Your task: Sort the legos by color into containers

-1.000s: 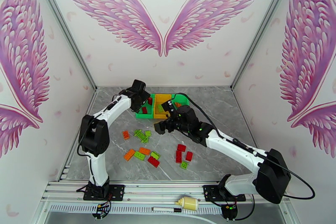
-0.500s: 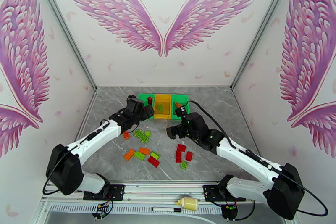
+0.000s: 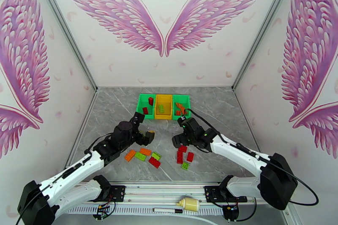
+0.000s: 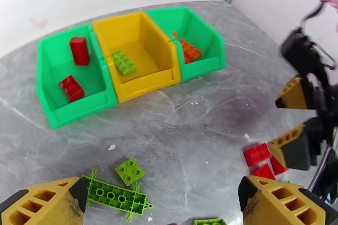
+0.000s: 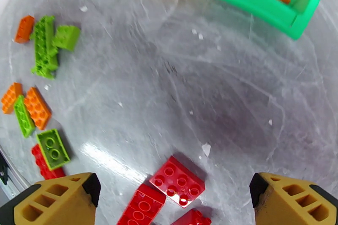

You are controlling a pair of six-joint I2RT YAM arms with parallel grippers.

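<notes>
Three containers stand in a row at the back: a green bin [image 3: 143, 105] holding two red legos [image 4: 79, 50], a yellow bin [image 3: 164, 106] with one lime lego [image 4: 123, 62], and a green bin [image 3: 182, 104] with orange legos [image 4: 190, 51]. Loose red, orange and lime legos lie mid-table. My left gripper [image 3: 144, 126] hovers open and empty above a long lime piece [image 4: 116, 194] and a small lime square [image 4: 129, 171]. My right gripper [image 3: 178, 131] is open and empty just behind a cluster of red legos [image 5: 177, 181].
Orange [image 3: 145, 151], lime [image 3: 156, 155] and red [image 3: 154, 162] bricks lie between the arms near the front. A cream bottle [image 3: 188, 203] rests on the rail by the bases. The two grippers face each other a short gap apart.
The left arm has drawn back from the bins and come low over the loose lime legos. The right gripper has dropped back from the bins toward the red cluster.
</notes>
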